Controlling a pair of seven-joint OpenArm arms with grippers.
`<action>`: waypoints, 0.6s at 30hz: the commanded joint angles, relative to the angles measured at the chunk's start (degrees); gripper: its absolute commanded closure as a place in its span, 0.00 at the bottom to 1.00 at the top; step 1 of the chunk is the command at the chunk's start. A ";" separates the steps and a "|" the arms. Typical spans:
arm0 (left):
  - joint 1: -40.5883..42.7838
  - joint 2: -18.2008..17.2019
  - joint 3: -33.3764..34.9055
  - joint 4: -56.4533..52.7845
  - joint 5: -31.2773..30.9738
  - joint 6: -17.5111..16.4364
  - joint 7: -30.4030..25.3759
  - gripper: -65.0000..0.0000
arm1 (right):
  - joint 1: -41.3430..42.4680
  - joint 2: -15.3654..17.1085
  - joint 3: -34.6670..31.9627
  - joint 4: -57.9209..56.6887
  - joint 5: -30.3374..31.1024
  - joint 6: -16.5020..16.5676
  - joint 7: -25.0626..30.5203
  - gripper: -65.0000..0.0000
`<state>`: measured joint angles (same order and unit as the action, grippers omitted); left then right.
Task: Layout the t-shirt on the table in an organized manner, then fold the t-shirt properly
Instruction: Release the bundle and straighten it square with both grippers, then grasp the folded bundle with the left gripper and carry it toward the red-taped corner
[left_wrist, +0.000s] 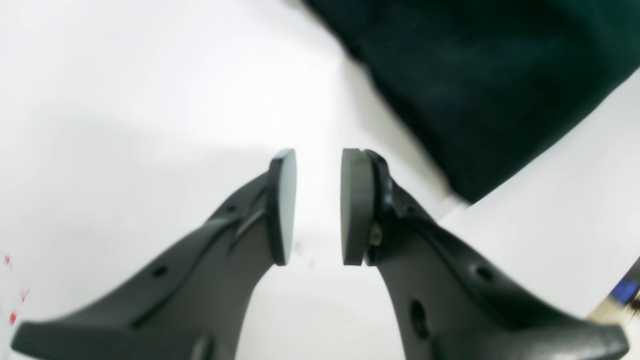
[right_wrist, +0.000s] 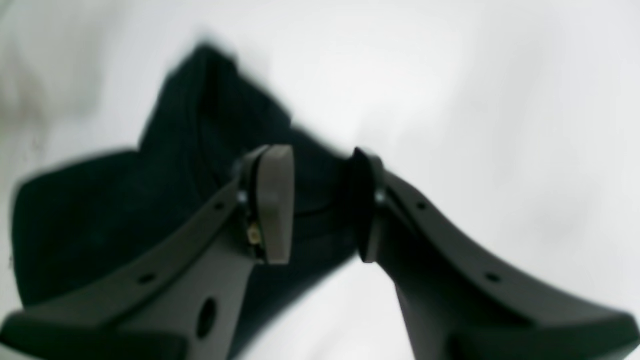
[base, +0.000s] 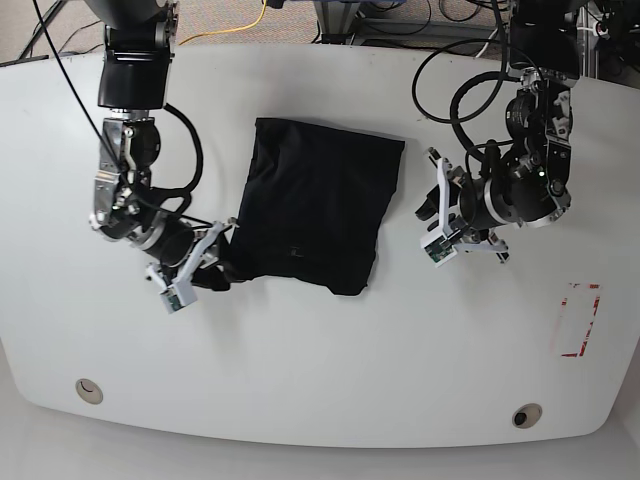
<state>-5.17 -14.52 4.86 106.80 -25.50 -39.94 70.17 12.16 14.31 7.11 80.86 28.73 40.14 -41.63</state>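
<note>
The black t-shirt (base: 312, 205) lies on the white table (base: 320, 380) as a compact, roughly rectangular bundle near the middle. In the base view my right gripper (base: 222, 252) sits at its lower left corner. In the right wrist view that gripper (right_wrist: 321, 205) is open, and the dark t-shirt (right_wrist: 100, 215) lies behind and under its jaws. My left gripper (base: 428, 218) hovers just off the shirt's right edge. The left wrist view shows this gripper (left_wrist: 318, 205) open over bare table (left_wrist: 125, 100), with the t-shirt (left_wrist: 480, 75) at the upper right.
A red tape rectangle (base: 577, 320) marks the table's right side. Two round grommet holes (base: 88, 390) (base: 527, 415) sit near the front edge. Cables and equipment crowd the far edge behind both arms.
</note>
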 joint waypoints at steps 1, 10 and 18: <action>-3.05 4.81 -0.07 -0.39 1.63 -0.06 -1.12 0.79 | 1.07 1.21 5.06 12.63 2.35 -0.14 -6.51 0.71; -5.60 17.47 9.60 -9.97 12.35 2.36 -13.42 0.79 | 0.80 1.56 18.78 32.24 2.43 -0.14 -25.41 0.71; -3.84 23.52 19.88 -21.84 19.30 12.12 -29.78 0.79 | -2.54 5.69 25.90 34.35 2.96 -0.14 -30.07 0.71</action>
<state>-8.97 7.94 22.57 87.74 -6.87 -31.00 45.78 10.39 18.17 31.44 114.37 30.94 40.07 -72.29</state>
